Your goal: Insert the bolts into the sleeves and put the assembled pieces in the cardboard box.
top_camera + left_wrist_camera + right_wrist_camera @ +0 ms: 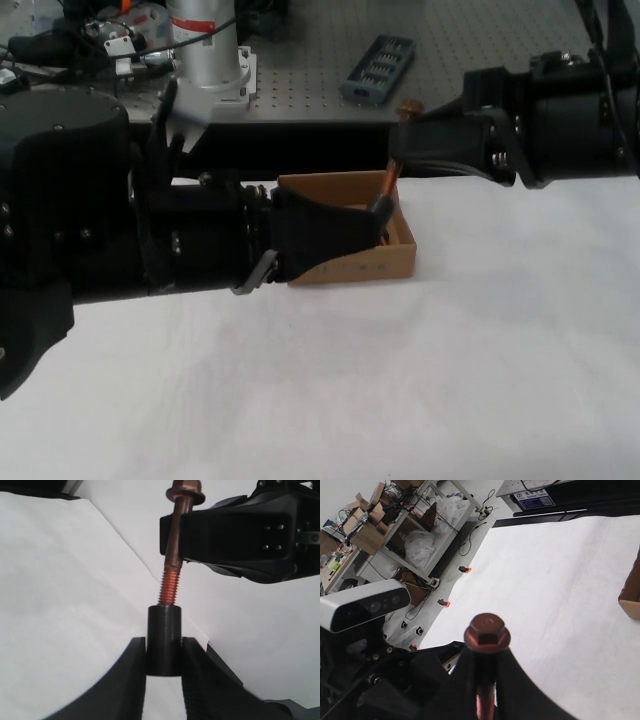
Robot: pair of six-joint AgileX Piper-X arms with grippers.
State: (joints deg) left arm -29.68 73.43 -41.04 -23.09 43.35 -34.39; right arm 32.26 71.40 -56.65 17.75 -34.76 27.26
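My left gripper [163,649] is shut on a black sleeve [163,639], held upright between its fingers. A copper bolt [172,565] hangs above it, its threaded tip at the sleeve's mouth. My right gripper [186,530] is shut on the bolt's shank below the hex head. From above, the bolt head [487,632] sticks out above the right gripper's [485,680] fingers. In the high view the bolt [388,185] slants down from the right gripper [402,140] to the left gripper [375,215], over the cardboard box [350,268].
A white cloth [420,380] covers the bench around the box. Behind it, on a perforated plate, lie a blue-grey case [378,68] and a silver post [205,40]. Shelves with clutter [415,535] stand beyond the table's edge.
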